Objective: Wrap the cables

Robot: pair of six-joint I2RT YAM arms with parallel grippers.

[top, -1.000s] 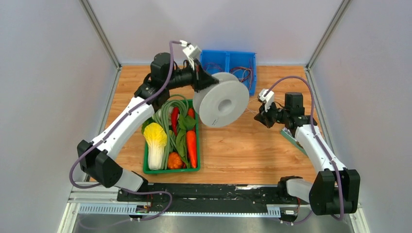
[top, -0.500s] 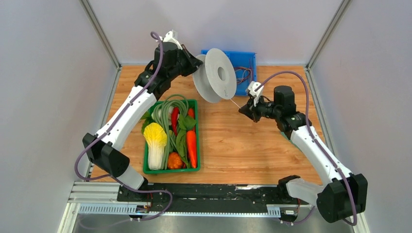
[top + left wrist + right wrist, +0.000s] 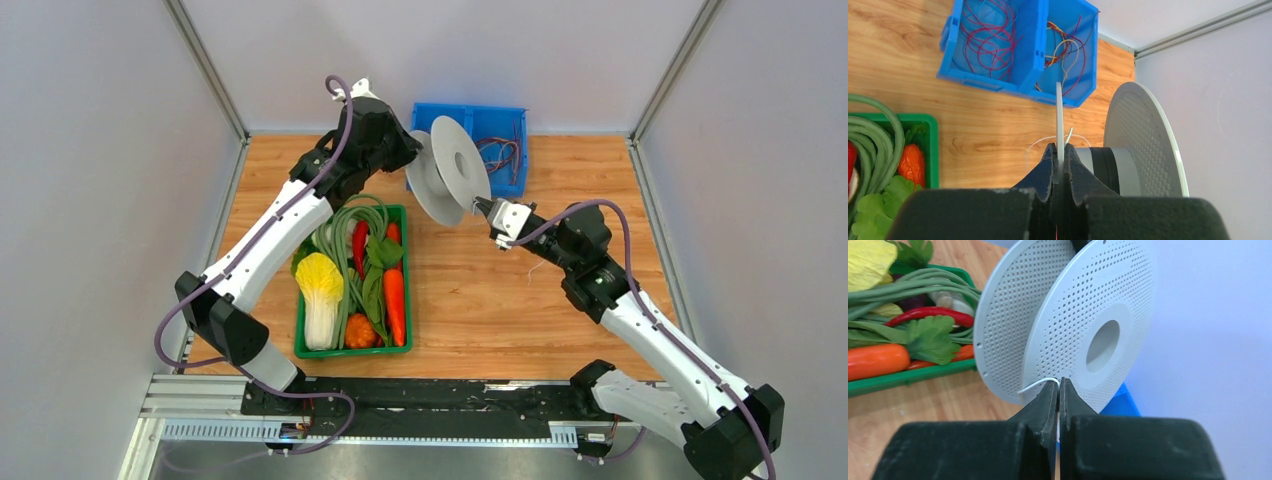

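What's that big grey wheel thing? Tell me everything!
It is a pale grey, plastic-looking spool: two flat round plates full of tiny holes, joined by a hub, with a centre hole. It stands on edge above the table. The left pincer clamps one plate's rim; the right pincer pinches its thin white wire.

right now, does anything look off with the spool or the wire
Only the white wire: it bows out in a slack loop off the spool hub beside the left gripper, not wound tight. Nothing looks spilled or broken.
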